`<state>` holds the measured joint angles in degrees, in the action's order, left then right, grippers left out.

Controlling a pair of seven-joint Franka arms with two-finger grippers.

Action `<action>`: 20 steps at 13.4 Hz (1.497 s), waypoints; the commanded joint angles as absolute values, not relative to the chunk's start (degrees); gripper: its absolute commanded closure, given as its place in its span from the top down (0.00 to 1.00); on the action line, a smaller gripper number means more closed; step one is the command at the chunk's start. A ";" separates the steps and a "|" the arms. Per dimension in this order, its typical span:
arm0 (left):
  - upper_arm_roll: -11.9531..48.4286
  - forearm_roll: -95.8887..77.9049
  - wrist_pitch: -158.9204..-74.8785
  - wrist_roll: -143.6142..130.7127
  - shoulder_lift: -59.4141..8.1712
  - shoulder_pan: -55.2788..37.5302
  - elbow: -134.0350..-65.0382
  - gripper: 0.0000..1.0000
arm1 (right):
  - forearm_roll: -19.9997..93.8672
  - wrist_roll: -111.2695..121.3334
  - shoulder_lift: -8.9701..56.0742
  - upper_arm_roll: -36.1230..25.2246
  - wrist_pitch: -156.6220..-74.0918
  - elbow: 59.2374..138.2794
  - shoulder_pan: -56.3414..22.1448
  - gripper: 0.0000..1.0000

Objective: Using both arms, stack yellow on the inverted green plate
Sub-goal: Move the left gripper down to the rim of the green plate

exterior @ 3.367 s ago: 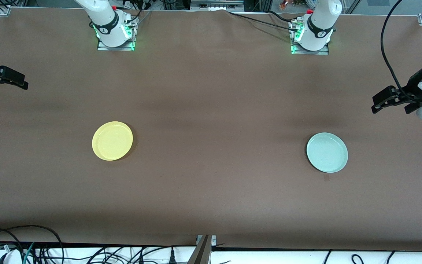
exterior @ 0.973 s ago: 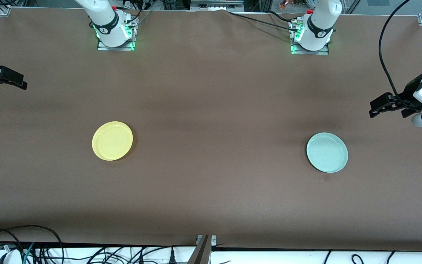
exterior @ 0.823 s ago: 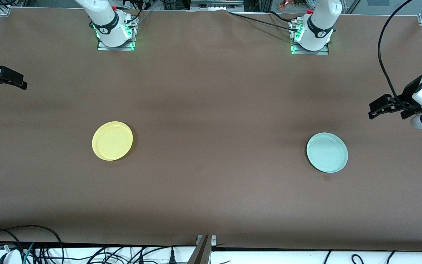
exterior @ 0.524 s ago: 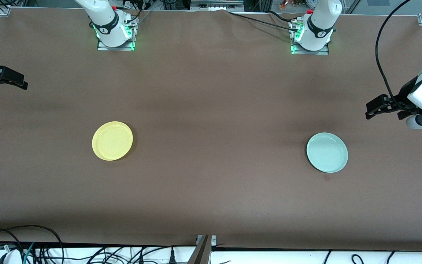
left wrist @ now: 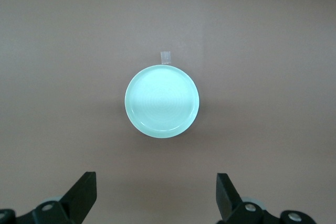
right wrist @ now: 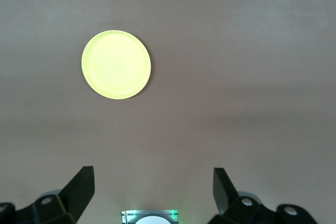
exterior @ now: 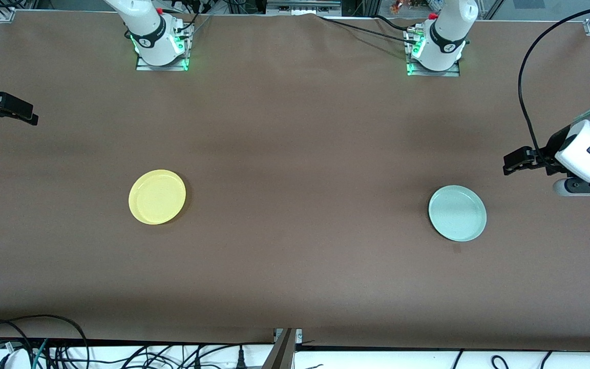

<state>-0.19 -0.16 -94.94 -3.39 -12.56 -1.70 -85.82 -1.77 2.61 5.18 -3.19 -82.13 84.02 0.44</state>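
Note:
The yellow plate (exterior: pixel 156 197) lies rim up on the brown table toward the right arm's end; it also shows in the right wrist view (right wrist: pixel 116 64). The pale green plate (exterior: pixel 457 213) lies hollow side up toward the left arm's end, and shows in the left wrist view (left wrist: pixel 162 100). My left gripper (exterior: pixel 511 164) hangs open and empty in the air over the table beside the green plate; its open jaws show in its own wrist view (left wrist: pixel 156 198). My right gripper (exterior: pixel 29 116) is open and empty, high over the table's right-arm end (right wrist: pixel 152 190), apart from the yellow plate.
A small tape mark (exterior: pixel 456 248) sits on the table just nearer the front camera than the green plate (left wrist: pixel 166 57). The arm bases (exterior: pixel 162 48) (exterior: pixel 434 51) stand at the table's back edge. Cables hang along the front edge (exterior: pixel 59 343).
My left gripper has moved down and in over the table toward the green plate. The right arm and both plates have not moved.

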 commanded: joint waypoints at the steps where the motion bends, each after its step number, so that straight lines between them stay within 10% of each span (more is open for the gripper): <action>1: -0.18 0.96 -93.96 -3.25 -15.03 -2.02 -84.55 1.00 | -0.79 2.99 5.71 -3.08 -81.65 82.71 0.97 1.00; 11: -0.62 1.32 -97.54 -3.08 -22.23 -0.79 -87.17 1.00 | -0.79 2.99 5.71 -3.08 -81.56 82.71 0.97 1.00; 20: -0.79 2.20 -126.64 -2.72 -31.90 3.59 -99.49 1.00 | -0.70 2.99 5.71 -3.16 -81.56 82.71 0.97 1.00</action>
